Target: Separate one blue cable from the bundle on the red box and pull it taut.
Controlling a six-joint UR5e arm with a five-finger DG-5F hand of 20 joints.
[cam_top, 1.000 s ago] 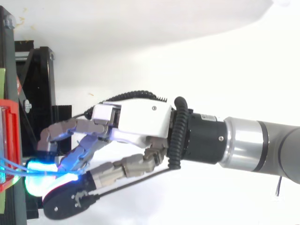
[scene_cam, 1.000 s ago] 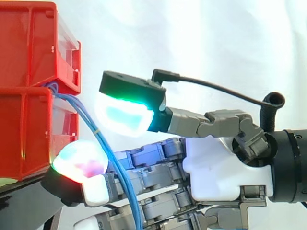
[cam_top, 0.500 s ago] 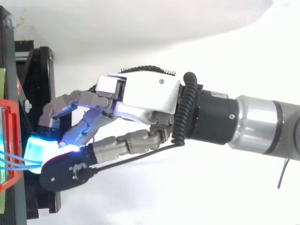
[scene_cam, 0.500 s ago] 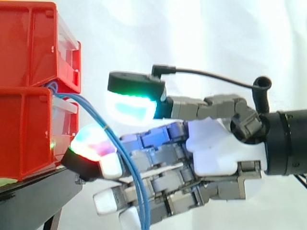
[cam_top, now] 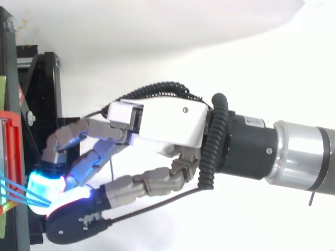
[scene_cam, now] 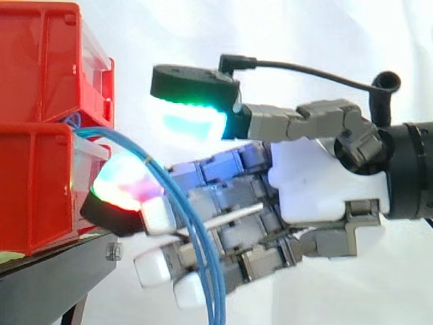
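just beside red box edge, hand

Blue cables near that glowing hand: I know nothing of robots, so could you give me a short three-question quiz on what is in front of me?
1. True or false: the blue cables come out from between the two stacked red bins.
2. Where the cables cross in front of the hand, they: A) run straight and taut; B) arc over and hang down; C) lie coiled in a heap.
3. Fill the gap: the bins rest on a ____ stand.

Key: 1 true; 2 B; 3 black.
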